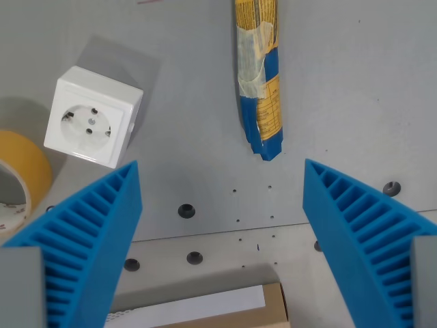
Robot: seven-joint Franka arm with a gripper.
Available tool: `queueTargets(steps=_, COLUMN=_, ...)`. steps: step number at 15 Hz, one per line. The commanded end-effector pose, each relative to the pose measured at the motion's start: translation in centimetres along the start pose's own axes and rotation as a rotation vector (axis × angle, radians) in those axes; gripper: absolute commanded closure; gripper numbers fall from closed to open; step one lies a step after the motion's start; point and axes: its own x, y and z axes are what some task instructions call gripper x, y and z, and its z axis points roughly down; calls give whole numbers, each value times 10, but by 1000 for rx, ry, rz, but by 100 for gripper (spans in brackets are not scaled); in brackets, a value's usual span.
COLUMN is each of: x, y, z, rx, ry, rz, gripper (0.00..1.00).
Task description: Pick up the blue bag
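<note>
The blue bag point(259, 75) is a long, narrow blue and yellow packet lying on the grey table, running from the top edge of the wrist view down to its middle. Its lower end points toward the gap between my fingers. My gripper point(222, 171) is open and empty. Its two blue ribbed fingers point(89, 239) stand wide apart at the bottom left and bottom right of the view. The bag lies ahead of the fingertips, a little right of centre, apart from both fingers.
A white socket box point(92, 116) sits at the wrist view's left. A roll of yellow tape point(17, 174) lies at the left edge. A cardboard box with a white label point(205, 307) is at the bottom. The grey table point(355, 82) has small holes.
</note>
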Motion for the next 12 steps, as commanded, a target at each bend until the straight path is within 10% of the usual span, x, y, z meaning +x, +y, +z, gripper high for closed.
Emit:
queueTargets(steps=1, x=0, y=0, z=-2, rx=0, ry=4, rz=0, gripper=0)
queueTargets(steps=12, x=5, y=13, z=35, rx=13, ry=50, rz=-128, gripper=0)
